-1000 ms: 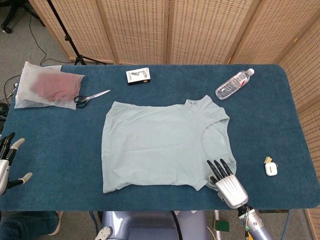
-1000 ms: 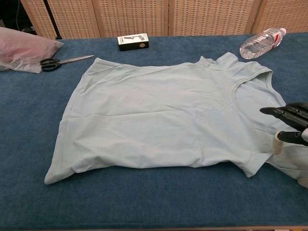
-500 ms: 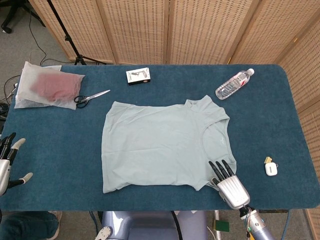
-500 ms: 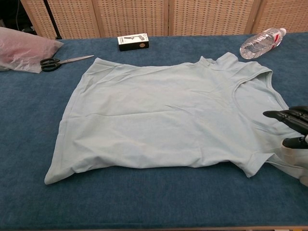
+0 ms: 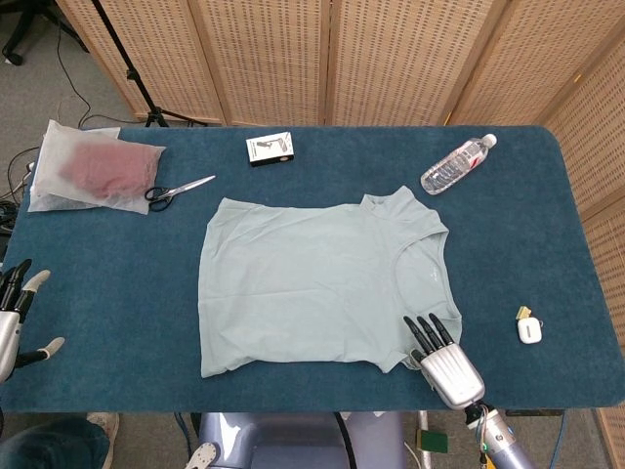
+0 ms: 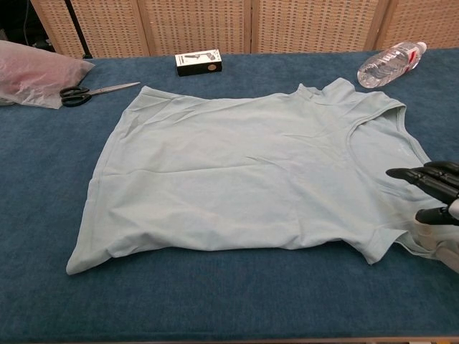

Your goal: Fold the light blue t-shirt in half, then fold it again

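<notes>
My right hand (image 5: pixel 444 357) is closing its fingers on the near sleeve of the light blue t-shirt (image 5: pixel 317 283), which lies flat on the counter (image 5: pixel 117 283) just past my fingertips.

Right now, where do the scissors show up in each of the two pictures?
Head view: scissors lie upper left on the table, beside the plastic bag.
Chest view: scissors sit at the far left, near the top.
Shared landmark: the small box to their right in both.
</notes>
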